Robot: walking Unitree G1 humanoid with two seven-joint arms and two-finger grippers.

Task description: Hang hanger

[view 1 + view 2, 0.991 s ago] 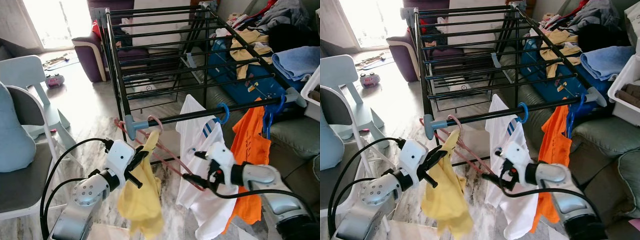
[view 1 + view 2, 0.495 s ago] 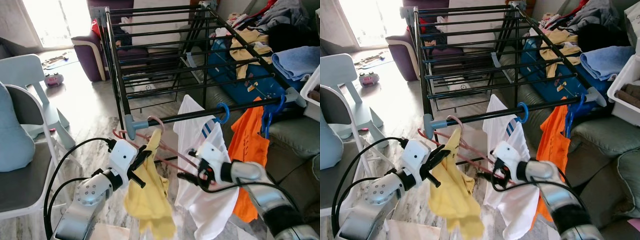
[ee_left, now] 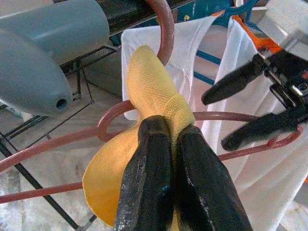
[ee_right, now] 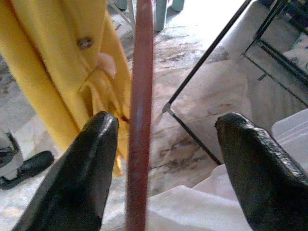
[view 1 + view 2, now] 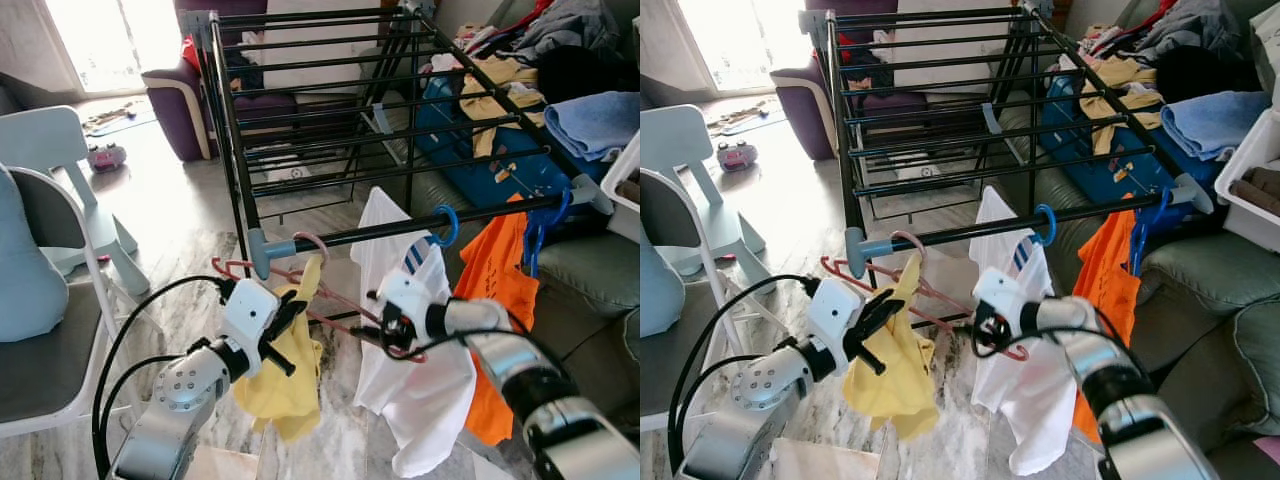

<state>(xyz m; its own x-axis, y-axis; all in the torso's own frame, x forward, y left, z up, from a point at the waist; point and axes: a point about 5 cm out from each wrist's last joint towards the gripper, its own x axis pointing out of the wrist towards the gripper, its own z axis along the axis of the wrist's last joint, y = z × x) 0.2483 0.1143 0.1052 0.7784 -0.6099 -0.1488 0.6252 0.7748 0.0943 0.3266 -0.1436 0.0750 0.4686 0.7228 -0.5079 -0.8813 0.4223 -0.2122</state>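
A pink hanger [image 5: 345,308] carrying a yellow garment [image 5: 288,375] has its hook [image 5: 313,242] over the front rail [image 5: 380,230] of the black drying rack. My left gripper [image 5: 288,312] is shut on the yellow cloth just below the hook; in the left wrist view its fingers [image 3: 144,159] pinch the garment [image 3: 149,77]. My right gripper [image 5: 383,328] is open at the hanger's right end, in front of a white shirt [image 5: 420,390]. In the right wrist view the pink bar [image 4: 141,96] runs between the spread fingers [image 4: 91,163], closer to one of them.
An orange shirt [image 5: 495,300] on a blue hanger [image 5: 540,235] hangs further right on the same rail. A sofa piled with clothes [image 5: 590,120] lies beyond. A white chair [image 5: 60,210] stands at the left, and a purple armchair [image 5: 180,110] behind the rack.
My right gripper has slid left along the hanger. The hanger's left end has moved further left, and the yellow garment is bunched higher. The left gripper keeps its hold.
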